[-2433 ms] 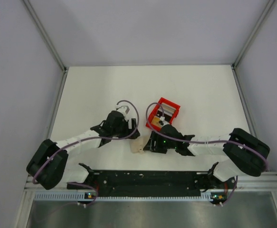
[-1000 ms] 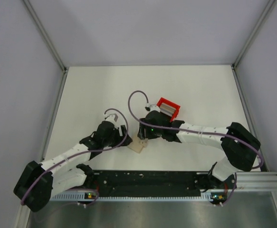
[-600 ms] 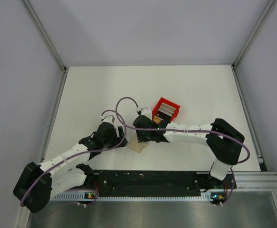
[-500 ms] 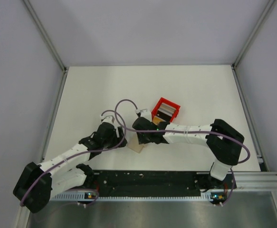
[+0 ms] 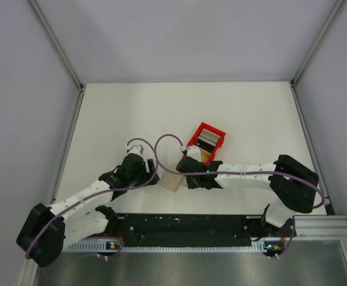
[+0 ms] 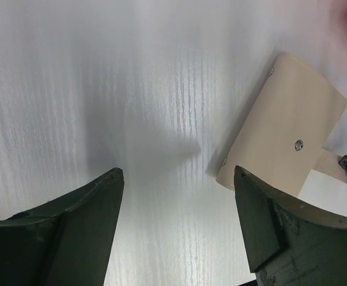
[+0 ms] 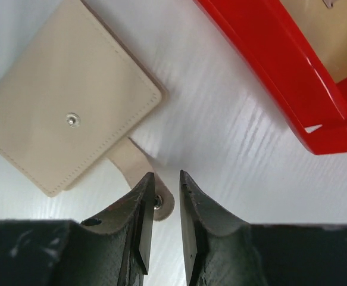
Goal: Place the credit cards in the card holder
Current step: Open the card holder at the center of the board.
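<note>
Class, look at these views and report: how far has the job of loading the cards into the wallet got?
Done: nothing visible; the cards lie in the red tray. In hand: the right gripper straddles the strap of the closed wallet, grip unclear; the left gripper hovers open beside it. Left: open the wallet, move every card in.

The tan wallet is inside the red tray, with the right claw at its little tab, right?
No. The right wrist view shows the card holder on the table beside the red tray, not inside it. The right gripper is at its tab.
</note>
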`<action>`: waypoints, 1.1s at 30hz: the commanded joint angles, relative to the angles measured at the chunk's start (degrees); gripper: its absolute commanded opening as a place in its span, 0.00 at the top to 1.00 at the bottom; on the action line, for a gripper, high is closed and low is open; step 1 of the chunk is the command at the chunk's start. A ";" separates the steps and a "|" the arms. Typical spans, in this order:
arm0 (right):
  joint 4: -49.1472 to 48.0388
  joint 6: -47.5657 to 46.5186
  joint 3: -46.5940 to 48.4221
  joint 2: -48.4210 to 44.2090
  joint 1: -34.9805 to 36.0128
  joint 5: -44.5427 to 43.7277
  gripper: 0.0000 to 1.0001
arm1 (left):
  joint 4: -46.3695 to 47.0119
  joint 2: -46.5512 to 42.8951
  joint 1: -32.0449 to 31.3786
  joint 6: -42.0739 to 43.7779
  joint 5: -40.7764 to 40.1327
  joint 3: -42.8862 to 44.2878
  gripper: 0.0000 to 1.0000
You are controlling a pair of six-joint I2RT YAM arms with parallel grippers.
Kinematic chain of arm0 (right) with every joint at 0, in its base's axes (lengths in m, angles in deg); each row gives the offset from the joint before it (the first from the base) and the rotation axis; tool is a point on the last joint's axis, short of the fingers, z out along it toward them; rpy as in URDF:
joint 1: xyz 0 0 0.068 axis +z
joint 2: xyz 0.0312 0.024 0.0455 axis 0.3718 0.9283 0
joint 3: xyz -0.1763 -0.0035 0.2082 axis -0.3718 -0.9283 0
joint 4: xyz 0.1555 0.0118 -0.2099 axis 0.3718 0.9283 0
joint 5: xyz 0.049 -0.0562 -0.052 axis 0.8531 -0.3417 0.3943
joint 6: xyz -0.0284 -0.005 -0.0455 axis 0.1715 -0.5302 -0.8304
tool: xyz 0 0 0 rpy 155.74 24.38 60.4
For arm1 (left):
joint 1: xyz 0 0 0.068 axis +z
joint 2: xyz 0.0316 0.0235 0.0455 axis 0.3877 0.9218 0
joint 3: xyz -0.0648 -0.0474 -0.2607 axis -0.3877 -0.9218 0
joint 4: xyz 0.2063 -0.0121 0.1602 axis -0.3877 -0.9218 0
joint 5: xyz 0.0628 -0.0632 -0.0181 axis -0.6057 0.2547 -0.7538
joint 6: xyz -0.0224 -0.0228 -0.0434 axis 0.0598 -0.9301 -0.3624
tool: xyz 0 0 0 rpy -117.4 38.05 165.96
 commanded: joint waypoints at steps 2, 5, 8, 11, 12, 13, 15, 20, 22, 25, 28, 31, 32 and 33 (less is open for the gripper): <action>-4.75 2.58 -4.78 -3.13 0.33 0.19 0.80 | 2.75 -0.76 -0.06 0.84 0.67 1.10 0.22; -5.55 3.02 -5.75 -2.16 0.33 -0.16 0.80 | 3.45 -0.76 0.03 1.02 1.72 1.01 0.23; -6.25 2.76 -6.02 -1.02 0.15 -0.25 0.80 | 3.37 -0.85 0.03 1.11 2.16 0.92 0.23; -6.78 2.23 -6.02 -1.89 -0.46 0.01 0.80 | 3.37 -1.29 -0.06 0.67 2.78 0.74 0.24; -7.30 1.71 -6.19 -2.76 -1.33 0.36 0.79 | 3.45 -1.38 0.03 0.32 3.04 0.74 0.24; -7.91 1.27 -6.37 -3.64 -2.30 1.24 0.78 | 3.45 -1.47 -0.06 -0.12 3.22 0.74 0.24; -10.02 0.13 -6.54 -5.31 -4.93 5.35 0.77 | 3.37 -1.82 -0.15 -0.65 3.66 0.92 0.24; -12.93 -1.81 -5.41 -7.60 -10.74 13.53 0.72 | 0.83 -2.43 -0.24 -0.57 1.91 3.28 0.23; -13.19 -2.34 -4.44 -7.96 -11.71 16.61 0.69 | -0.58 -2.08 -0.24 0.31 0.59 5.48 0.21; -13.37 -0.77 -3.30 -7.09 -12.06 19.51 0.69 | -1.38 -0.77 -0.06 1.37 -0.82 7.86 0.19; -13.46 1.17 -1.89 -4.54 -12.77 22.85 0.68 | -0.42 1.69 -0.15 1.63 -1.18 8.91 0.18; -14.77 3.02 -1.19 -1.90 -14.00 26.20 0.61 | 0.38 4.59 -0.15 1.63 0.40 9.36 0.18; -14.86 3.46 -0.75 -1.20 -14.26 26.38 0.59 | 0.90 5.21 -0.15 1.46 0.93 9.18 0.18; -14.95 3.55 -0.57 -0.76 -14.26 26.47 0.57 | 1.52 5.56 -0.15 1.37 1.37 8.66 0.18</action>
